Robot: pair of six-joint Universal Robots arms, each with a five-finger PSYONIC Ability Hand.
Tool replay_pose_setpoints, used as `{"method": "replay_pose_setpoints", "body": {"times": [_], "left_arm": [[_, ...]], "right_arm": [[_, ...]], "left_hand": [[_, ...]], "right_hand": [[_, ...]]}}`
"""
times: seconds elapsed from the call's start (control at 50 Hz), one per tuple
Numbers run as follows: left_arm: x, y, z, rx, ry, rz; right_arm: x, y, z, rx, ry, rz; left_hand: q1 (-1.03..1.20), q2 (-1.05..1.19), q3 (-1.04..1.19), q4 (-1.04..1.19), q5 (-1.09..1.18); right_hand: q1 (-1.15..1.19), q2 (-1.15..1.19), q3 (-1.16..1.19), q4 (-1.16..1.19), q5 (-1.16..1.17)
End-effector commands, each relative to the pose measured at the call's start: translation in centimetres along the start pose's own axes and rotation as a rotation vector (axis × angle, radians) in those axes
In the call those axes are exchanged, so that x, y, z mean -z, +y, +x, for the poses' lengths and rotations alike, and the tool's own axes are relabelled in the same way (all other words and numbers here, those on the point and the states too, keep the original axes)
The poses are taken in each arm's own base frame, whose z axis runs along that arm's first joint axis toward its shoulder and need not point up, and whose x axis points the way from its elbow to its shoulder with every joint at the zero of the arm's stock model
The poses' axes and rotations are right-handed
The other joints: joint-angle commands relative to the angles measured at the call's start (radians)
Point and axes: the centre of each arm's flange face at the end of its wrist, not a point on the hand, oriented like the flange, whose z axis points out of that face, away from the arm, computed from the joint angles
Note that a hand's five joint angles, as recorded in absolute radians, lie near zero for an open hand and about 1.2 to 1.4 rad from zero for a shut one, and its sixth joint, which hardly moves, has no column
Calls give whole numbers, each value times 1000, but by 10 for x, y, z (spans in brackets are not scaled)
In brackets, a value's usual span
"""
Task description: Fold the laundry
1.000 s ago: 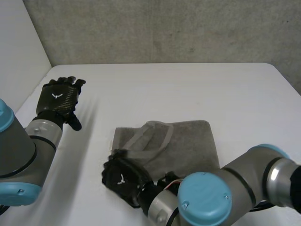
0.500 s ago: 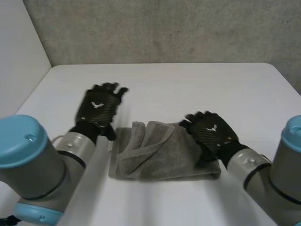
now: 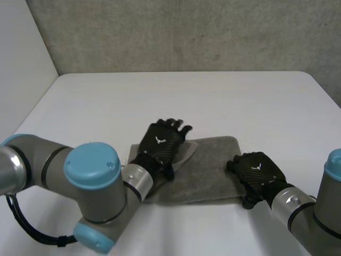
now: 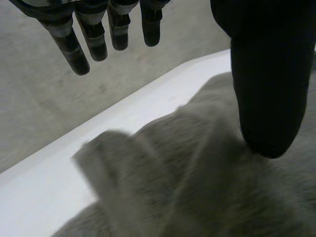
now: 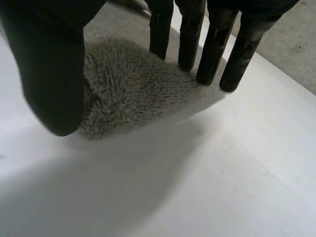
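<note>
A grey towel lies folded on the white table, with a lighter hem strip showing at its left part. My left hand hovers over that left part, fingers straight and the thumb apart above the towel; it is open. My right hand sits at the towel's near right corner. Its straight fingers rest on the towel near the edge, and the thumb stands beside the corner without pinching it.
The table's far edge meets a grey wall, and a white wall stands at the left. Bare table surrounds the towel on all sides. Both arms reach in from the near side.
My left hand has moved right from beside the towel to over its left part. My right hand has moved right to the near right corner. The towel lies flatter.
</note>
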Motion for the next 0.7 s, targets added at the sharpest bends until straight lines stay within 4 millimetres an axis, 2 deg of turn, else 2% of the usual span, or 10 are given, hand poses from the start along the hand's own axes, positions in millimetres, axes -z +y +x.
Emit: {"method": "replay_pose_setpoints", "body": {"times": [0.02,0.08,0.2,0.26,0.3,0.42,0.46,0.48,0.62,0.7], "left_arm": [[-12,18,-52,3,-248,-79],[-6,22,-58,-1,-286,-121],[11,20,-55,-50,-274,-173],[20,11,-56,-76,-276,-162],[28,-4,-58,-71,-288,-126],[41,-18,-62,-69,-305,-102],[49,-18,-70,-67,-335,-111],[49,-18,-70,-67,-335,-111],[62,-14,-95,-48,-413,-136],[62,-11,-103,-41,-433,-148]], "right_arm": [[-5,0,5,44,50,21],[-9,-6,9,59,69,57],[-14,-26,16,126,98,121],[-15,-48,5,254,82,184],[-12,-70,-21,392,36,233],[-12,-96,-67,541,-56,308],[-11,-108,-97,589,-127,374],[-11,-108,-98,589,-127,374],[-19,-94,-173,639,-379,469],[-27,-87,-187,625,-447,485]], "left_hand": [[42,41,41,43,16],[42,41,41,43,16],[33,32,32,34,7],[36,35,35,37,10],[27,26,26,28,1],[24,23,23,25,-2],[21,21,20,22,-5],[21,21,20,22,-5],[21,21,20,22,-5],[18,18,17,19,-8]], "right_hand": [[746,690,685,691,700],[1033,978,972,979,988],[1034,979,973,980,989],[1034,979,973,980,989],[1034,979,973,980,989],[1034,979,973,980,989],[1034,979,973,980,989],[1034,979,973,980,989],[1034,979,973,980,989],[1034,979,973,980,989]]}}
